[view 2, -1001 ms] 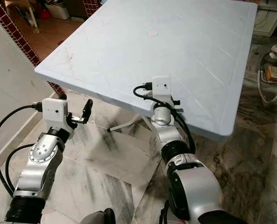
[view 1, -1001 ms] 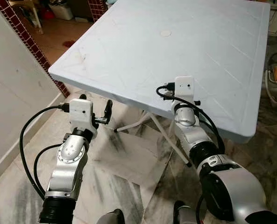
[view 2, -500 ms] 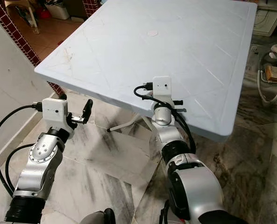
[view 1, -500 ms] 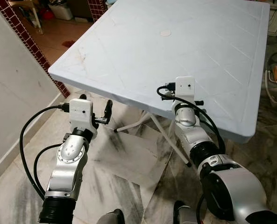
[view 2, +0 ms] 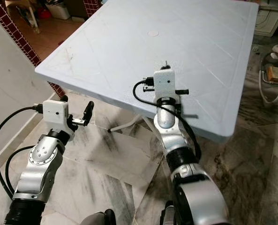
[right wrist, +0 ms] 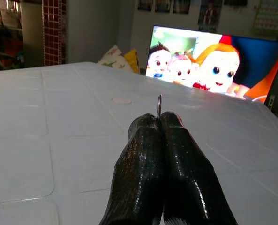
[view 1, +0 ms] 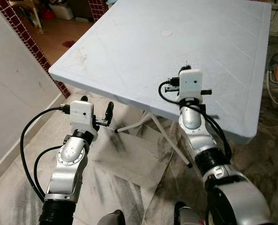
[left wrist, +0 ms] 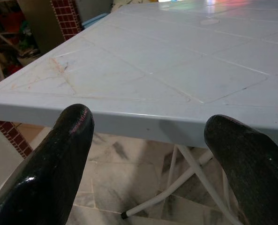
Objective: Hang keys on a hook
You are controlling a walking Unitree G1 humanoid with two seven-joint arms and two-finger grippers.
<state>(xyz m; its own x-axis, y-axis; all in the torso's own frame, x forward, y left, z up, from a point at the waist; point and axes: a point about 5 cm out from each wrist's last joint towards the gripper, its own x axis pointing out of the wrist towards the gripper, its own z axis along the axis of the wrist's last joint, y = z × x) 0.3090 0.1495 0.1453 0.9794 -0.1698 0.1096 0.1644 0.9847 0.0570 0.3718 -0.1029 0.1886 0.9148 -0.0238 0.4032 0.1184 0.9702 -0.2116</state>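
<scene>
From the left eye, I see my right gripper point(view 1: 186, 65) has risen since a second ago: its white wrist camera box sat level with the near edge of the pale blue plastic table point(view 1: 129, 51) and now stands higher, over the tabletop. My left gripper point(view 1: 97, 112) has not moved, holding low beside the table's near-left corner above the streaked marble floor point(view 1: 129, 159).

The right eye tells the same story, with a thin dark tip just poking above the raised wrist box.

Through the left wrist camera, the two black fingers point(left wrist: 59, 159) stand wide apart with nothing between them, facing the table's edge.

Through the right wrist camera, the fingers are pressed tight together, pinching a thin metal key ring point(right wrist: 159, 107) that stands upright out of their tips. A television screen point(right wrist: 214, 58) glows beyond the table. I judge the keys lifted and ready to carry; I see no hook yet.
</scene>
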